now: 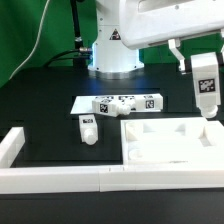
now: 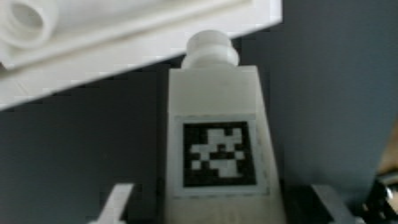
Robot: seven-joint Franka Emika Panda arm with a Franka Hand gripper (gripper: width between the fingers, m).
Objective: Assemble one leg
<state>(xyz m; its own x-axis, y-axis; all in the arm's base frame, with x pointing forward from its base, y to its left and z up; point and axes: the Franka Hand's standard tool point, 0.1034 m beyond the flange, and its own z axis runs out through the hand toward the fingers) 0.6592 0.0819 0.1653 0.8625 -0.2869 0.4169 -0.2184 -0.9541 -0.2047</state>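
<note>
My gripper is shut on a white leg with a black-and-white tag and holds it upright above the far right corner of the square white panel. In the wrist view the leg fills the middle between my two fingers. Its round peg end points toward the edge of the panel, without touching it. Another leg lies loose on the table to the exterior view's left of the panel.
The marker board lies behind the panel, near the robot base. Long white border rails run along the front and the exterior view's left side of the table.
</note>
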